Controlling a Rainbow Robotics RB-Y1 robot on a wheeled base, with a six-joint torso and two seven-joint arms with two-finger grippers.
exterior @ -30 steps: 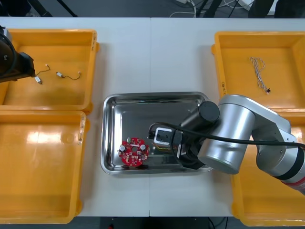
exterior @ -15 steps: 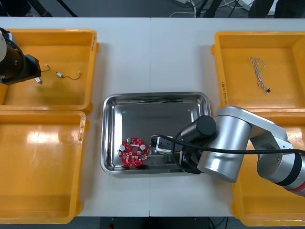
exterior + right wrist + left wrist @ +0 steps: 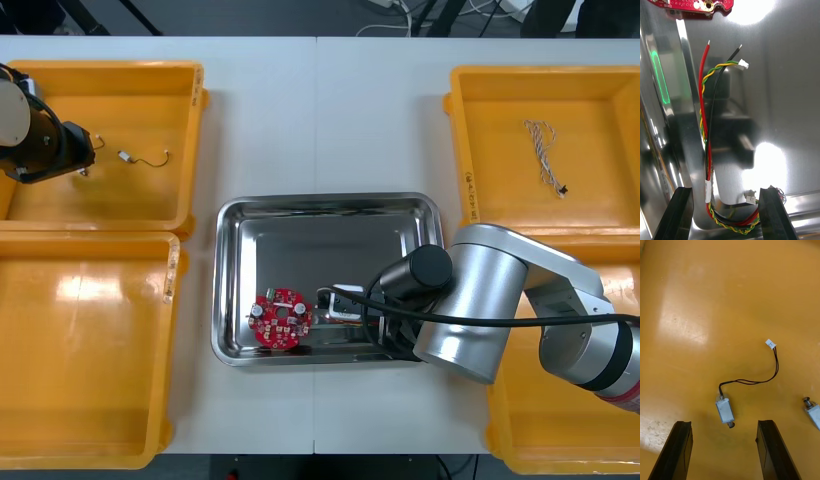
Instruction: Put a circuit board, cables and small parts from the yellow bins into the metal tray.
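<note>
While the left gripper (image 3: 724,426) hovers, fingers spread, over a small metal part (image 3: 724,410) in the table's far-left yellow bin (image 3: 120,100), the circuit board (image 3: 281,318) and red and yellow cable (image 3: 705,97) already lie in the metal tray (image 3: 300,230), with the right gripper (image 3: 726,193) parted around the cable; the small parts are not yet moved.

Left arm (image 3: 30,140) far left, left fingers (image 3: 679,450) apart, right arm (image 3: 480,300) bent, right fingers (image 3: 771,213) apart

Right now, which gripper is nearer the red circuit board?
Right. The right gripper is open in the metal tray, beside the red circuit board; the left gripper hovers open over a small metal part in a yellow bin.
</note>
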